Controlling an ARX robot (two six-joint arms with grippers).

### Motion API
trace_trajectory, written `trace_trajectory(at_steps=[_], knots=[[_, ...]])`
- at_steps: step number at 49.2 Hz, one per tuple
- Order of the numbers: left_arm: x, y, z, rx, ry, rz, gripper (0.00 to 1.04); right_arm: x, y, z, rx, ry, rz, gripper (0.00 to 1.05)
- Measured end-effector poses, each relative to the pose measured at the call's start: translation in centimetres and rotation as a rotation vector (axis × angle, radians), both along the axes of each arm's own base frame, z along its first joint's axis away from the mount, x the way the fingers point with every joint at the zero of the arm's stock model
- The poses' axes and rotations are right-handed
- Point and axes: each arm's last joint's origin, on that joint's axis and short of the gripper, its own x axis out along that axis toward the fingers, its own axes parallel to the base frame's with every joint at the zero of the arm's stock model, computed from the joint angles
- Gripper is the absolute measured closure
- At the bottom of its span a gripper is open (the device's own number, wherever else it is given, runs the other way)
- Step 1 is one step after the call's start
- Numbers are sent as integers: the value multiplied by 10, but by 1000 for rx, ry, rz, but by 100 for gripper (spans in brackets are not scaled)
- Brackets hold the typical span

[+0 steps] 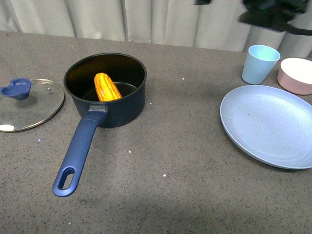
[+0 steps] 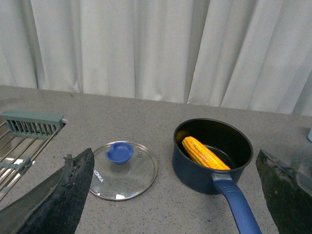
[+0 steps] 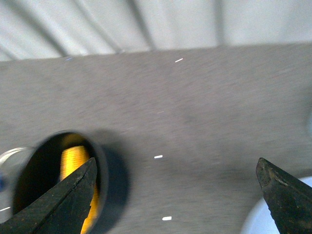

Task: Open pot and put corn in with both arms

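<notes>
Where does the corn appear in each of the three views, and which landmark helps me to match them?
Front view: the corn leans inside the pot, left of centre.
Left wrist view: it lies in the pot, right of centre, beside the glass lid.
Right wrist view: blurred, at the lower left edge, partly behind a fingertip.
Shared landmark: the pot's dark rim.

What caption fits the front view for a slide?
Corn cob lying inside the open pot, glass lid set aside on the table.

The left hand (image 2: 173, 195) and the right hand (image 3: 175, 195) both hang with fingers spread wide and empty, the right arm (image 1: 273, 14) raised at upper right.
</notes>
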Motion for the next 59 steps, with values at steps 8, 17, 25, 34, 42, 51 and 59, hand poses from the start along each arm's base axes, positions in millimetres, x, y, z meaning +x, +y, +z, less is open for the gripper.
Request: trace_trajectory(at_steps=[8, 17, 25, 34, 42, 51, 59], knots=[[0, 0, 0, 0, 0, 0, 6, -43, -41, 0, -232, -141, -186, 9], [0, 0, 0, 0, 0, 0, 6, -96, -74, -13, -323, -135, -309, 9], [0, 0, 0, 0, 0, 0, 6, -140, -94, -28, -338, -77, -384, 9], [0, 0, 0, 0, 0, 0, 6, -152, -101, -43, -249, -297, -258, 24], [0, 0, 0, 0, 2, 0, 6, -176, -107, -38, -228, -532, -228, 47], [0, 0, 0, 0, 1, 0, 6, -201, -114, -34, -237, -566, -232, 83], [0, 0, 0, 0, 1, 0, 6, -222, -126, -33, -242, -567, -238, 104]])
